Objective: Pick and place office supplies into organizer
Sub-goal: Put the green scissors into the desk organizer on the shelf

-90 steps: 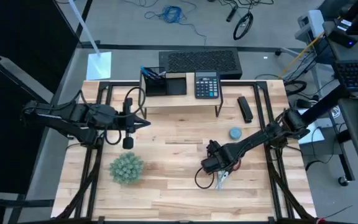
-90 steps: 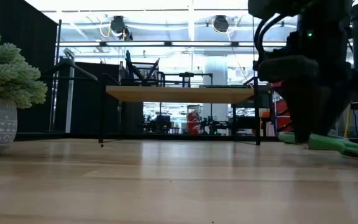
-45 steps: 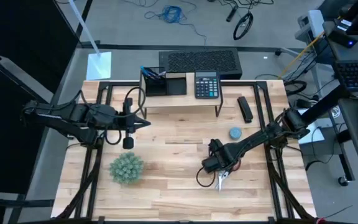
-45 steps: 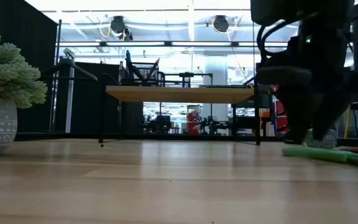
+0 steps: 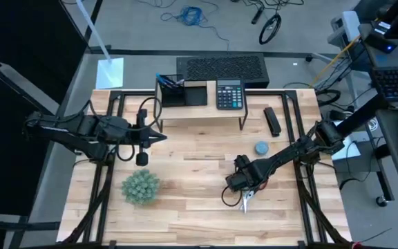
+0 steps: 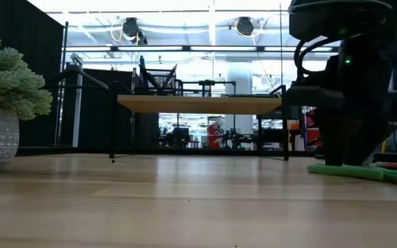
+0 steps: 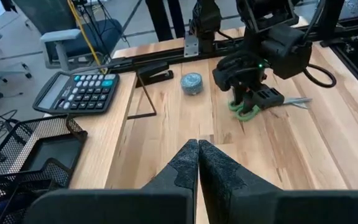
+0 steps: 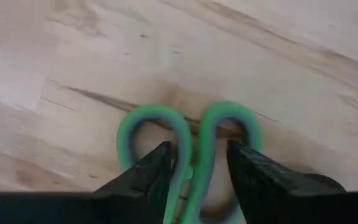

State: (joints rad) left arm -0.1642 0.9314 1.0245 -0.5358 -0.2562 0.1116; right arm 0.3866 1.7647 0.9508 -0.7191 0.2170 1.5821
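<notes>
Right gripper (image 8: 194, 165) has dropped lower onto the green-handled scissors (image 8: 191, 146) — fingers narrowly straddling the handles, not yet lifted — organizer (image 5: 183, 92) waits at 11 o'clock.

Riser shelf (image 5: 202, 111) along the worktop's (image 5: 185, 214) far edge, carrying the organizer (image 5: 182, 93) toward its left end and the calculator (image 5: 230, 94) just beside it on the right. A stapler (image 5: 272, 120) near the far right corner; a small round item (image 5: 261, 148) nearer the middle. Scissors (image 5: 246, 199) right of centre, under the right gripper (image 5: 243, 185). Potted plant (image 5: 141, 187) left of centre, the left gripper (image 5: 159, 137) beyond it.
</notes>
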